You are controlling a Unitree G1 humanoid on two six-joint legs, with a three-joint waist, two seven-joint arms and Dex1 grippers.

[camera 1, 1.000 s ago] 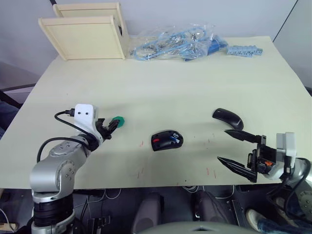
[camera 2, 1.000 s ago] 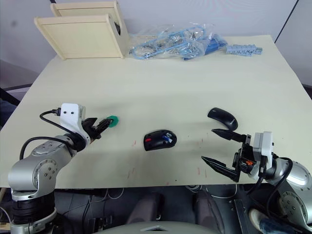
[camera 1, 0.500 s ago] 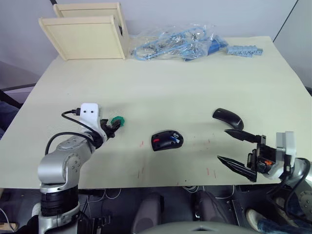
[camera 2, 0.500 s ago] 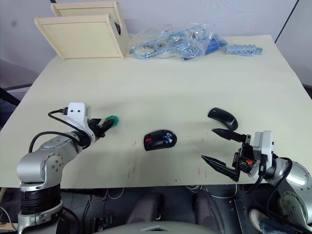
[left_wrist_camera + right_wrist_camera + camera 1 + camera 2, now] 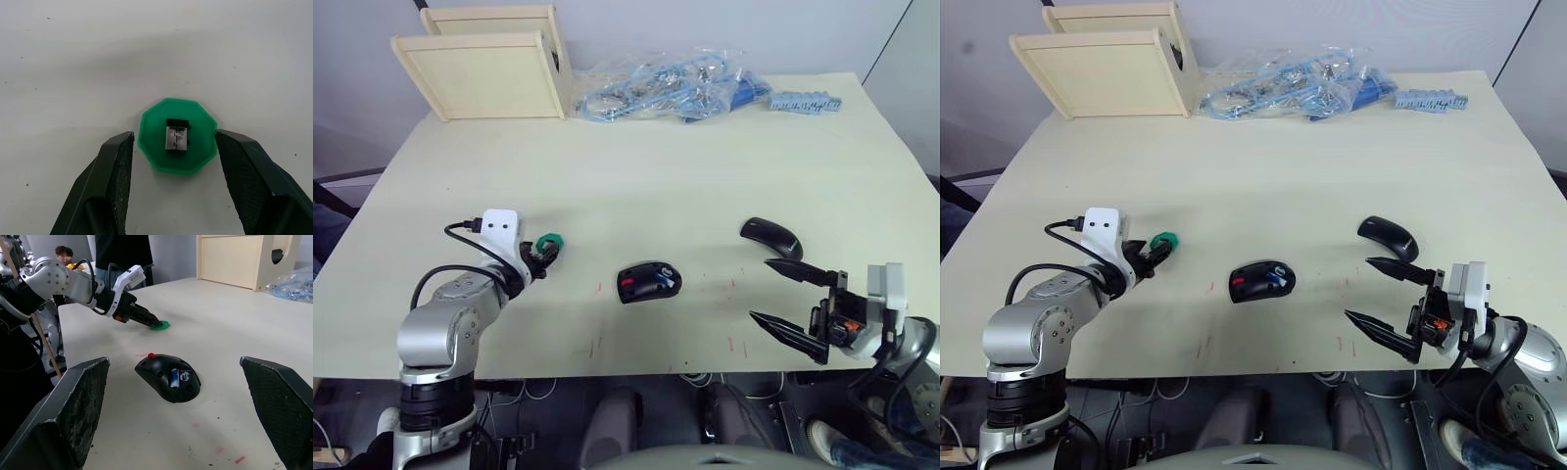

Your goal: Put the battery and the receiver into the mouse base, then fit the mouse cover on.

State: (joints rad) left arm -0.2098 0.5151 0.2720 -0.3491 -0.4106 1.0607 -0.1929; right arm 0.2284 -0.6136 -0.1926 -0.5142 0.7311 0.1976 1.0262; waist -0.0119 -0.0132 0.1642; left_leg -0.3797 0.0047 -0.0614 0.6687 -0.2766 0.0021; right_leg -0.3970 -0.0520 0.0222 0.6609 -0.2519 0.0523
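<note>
The receiver [image 5: 176,137], a small dark and silver nub, lies in the middle of a green disc [image 5: 177,142] on the table [image 5: 636,166], flanked by the spread fingers of the left gripper [image 5: 173,149], neither quite touching the disc, while the right gripper [image 5: 795,304] hangs wide open and empty near the mouse cover [image 5: 770,236], with the mouse base [image 5: 648,281] and its blue battery [image 5: 175,378] between them.

Left gripper [image 5: 546,249] is hovering over a green disc [image 5: 549,241] at left of centre. Mouse base [image 5: 648,281] is lying at centre, cover [image 5: 771,236] at right. Right gripper [image 5: 790,304], fingers spread, is hovering at lower right. Wooden boxes [image 5: 484,61] are standing at upper left.
</note>
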